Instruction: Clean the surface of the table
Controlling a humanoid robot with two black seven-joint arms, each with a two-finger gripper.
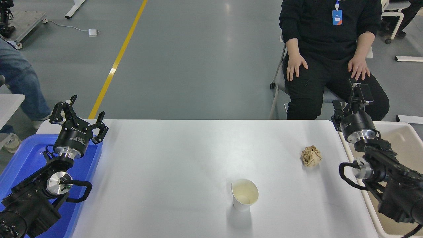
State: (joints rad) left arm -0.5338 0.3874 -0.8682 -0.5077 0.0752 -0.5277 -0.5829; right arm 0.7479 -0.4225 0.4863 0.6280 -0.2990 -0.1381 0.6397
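Note:
The white table surface (185, 155) fills the middle of the view. A crumpled brown paper ball (311, 156) lies on it at the right. An empty white paper cup (244, 195) stands upright near the front centre. My right gripper (351, 99) is open and empty, raised past the table's far right corner, to the right of the paper ball and apart from it. My left gripper (78, 114) is open and empty, parked at the lower left over the blue tray.
A blue tray (23, 158) lies at the table's left end. A beige bin (401, 145) stands off the right edge, under my right arm. A person sits beyond the far right corner, hands (295, 66) on knees. Another person's leg (19, 82) is at the left.

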